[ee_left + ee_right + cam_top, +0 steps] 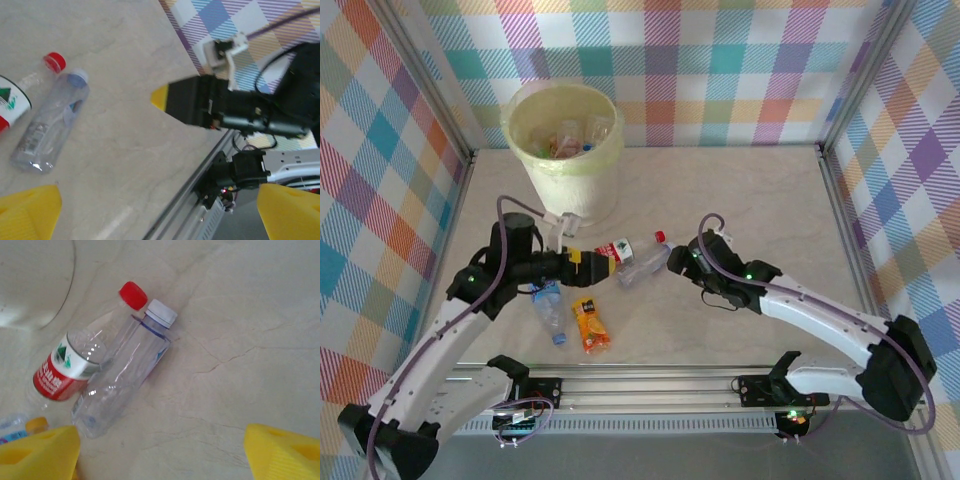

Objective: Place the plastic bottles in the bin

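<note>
Fingers of the left gripper [160, 220] stand wide apart with nothing between them. Those of the right gripper [160, 452] are spread too, empty, just short of the clear bottle [125, 375] with the white cap. That one lies touching a red-label bottle [75, 365] with a red cap, side by side on the table [750, 200]; from above, the left gripper covers part of the red label. 2 more lie nearer the arms: a blue-label bottle [548, 308], its far end partly under the left arm, and an orange-label bottle [590, 325] just beside it. The bin [590, 185] stands at the far left, and the binned bottles [568, 138] are a jumble too small to tell apart. Pale marbled tabletop, checked cloth walls [740, 60], a metal rail [650, 385] along the near edge.
</note>
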Controlling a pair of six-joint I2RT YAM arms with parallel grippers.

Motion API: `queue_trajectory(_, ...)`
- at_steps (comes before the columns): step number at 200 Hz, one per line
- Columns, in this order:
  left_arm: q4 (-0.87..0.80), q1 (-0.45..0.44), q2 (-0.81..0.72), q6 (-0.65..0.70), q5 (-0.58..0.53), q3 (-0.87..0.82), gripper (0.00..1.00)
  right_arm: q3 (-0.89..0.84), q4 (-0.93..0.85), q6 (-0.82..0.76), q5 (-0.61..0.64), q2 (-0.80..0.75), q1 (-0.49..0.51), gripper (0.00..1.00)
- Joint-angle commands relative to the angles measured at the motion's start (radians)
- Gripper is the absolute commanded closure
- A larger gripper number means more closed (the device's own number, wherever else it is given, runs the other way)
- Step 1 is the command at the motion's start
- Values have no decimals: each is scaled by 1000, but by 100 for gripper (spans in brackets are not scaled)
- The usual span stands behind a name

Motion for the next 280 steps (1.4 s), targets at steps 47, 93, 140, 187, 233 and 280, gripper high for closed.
queue_trajectory(47,97,-20,-116,-85,-4,-136,0,91,207,197,-35,255,-16,29)
queue_trajectory(93,68,-22,-125,-71,-4,-116,0,131,288,241,-23,392,-14,34)
queue_trajectory(140,72,-23,-127,-74,3,-117,0,171,340,249,-38,496,-14,34)
queue_trajectory(187,70,-23,-122,-72,2,-116,0,181,357,259,-18,546,-14,35)
queue_trajectory(233,66,-24,-107,-70,5,-115,0,195,384,276,-27,611,-17,34)
queue_trajectory(280,56,-28,-103,-68,0,-113,0,208,396,253,-27,648,-23,32)
